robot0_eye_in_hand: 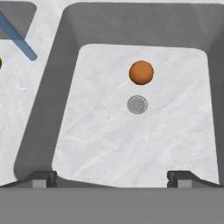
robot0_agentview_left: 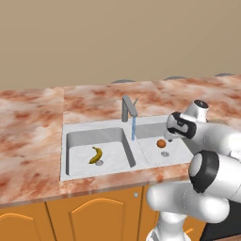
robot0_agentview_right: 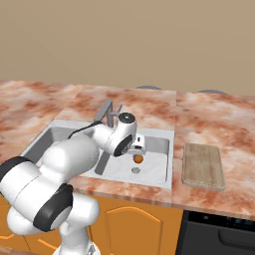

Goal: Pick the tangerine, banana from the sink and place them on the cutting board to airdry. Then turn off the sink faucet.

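On your left the banana (robot0_agentview_left: 96, 155) lay in the left basin of the sink (robot0_agentview_left: 75, 127), beside its drain, where the faucet (robot0_agentview_left: 128, 108) was running a blue stream (robot0_agentview_left: 133, 127) toward the divider. You had the gripper (robot0_eye_in_hand: 112, 178) poised over the right basin with its jaws spread wide and empty, looking down on the tangerine (robot0_eye_in_hand: 141, 72) just beside the drain (robot0_eye_in_hand: 137, 105) — likely lined up to descend. Farther right the cutting board (robot0_agentview_right: 202, 165) waited bare on the counter (robot0_agentview_right: 219, 119) — neither fruit was on it

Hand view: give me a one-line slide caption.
Open hand above the right basin of the sink, tangerine just beside the drain.
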You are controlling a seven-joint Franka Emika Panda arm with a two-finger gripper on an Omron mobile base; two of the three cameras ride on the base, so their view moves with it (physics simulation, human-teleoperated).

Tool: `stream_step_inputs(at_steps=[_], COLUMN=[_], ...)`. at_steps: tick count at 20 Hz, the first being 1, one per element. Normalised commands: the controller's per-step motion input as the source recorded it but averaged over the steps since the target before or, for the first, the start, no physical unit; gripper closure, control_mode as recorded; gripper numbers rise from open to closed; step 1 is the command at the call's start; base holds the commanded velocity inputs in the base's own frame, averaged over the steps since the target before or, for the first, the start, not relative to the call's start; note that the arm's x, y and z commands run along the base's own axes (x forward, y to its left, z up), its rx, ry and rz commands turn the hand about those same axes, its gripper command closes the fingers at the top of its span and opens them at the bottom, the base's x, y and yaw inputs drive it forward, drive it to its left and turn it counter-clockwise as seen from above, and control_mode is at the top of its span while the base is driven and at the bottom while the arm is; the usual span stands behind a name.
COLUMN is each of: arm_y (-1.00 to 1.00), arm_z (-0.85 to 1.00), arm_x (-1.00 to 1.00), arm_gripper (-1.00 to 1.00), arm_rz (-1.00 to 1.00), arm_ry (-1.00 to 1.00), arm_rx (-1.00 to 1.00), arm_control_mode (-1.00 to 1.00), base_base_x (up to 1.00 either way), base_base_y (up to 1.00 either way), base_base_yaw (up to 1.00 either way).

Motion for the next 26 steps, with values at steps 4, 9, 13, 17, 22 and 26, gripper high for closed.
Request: stream_step_inputs(at_steps=[4,9,13,17,22,26], arm_y=[0.00,0.00,0.00,0.00,0.00,0.00], arm_z=[-0.23,-0.20,-0.15,-0.16,-0.19,-0.18], arm_x=[0.14,0.17,0.21,0.22,0.19,0.16], arm_gripper=[-1.00,-1.00,-1.00,-1.00,-1.00,-1.00], arm_rz=[0.00,0.00,0.00,0.00,0.00,0.00], arm_ry=[0.02,0.01,0.00,0.00,0.00,0.00], arm_rx=[0.00,0.00,0.00,0.00,0.00,0.00], arm_control_mode=[-1.00,-1.00,-1.00,-1.00,-1.00,-1.00], base_base_x=[0.00,0.00,0.00,0.00,0.00,0.00], base_base_y=[0.00,0.00,0.00,0.00,0.00,0.00], base_base_yaw=[0.00,0.00,0.00,0.00,0.00,0.00])
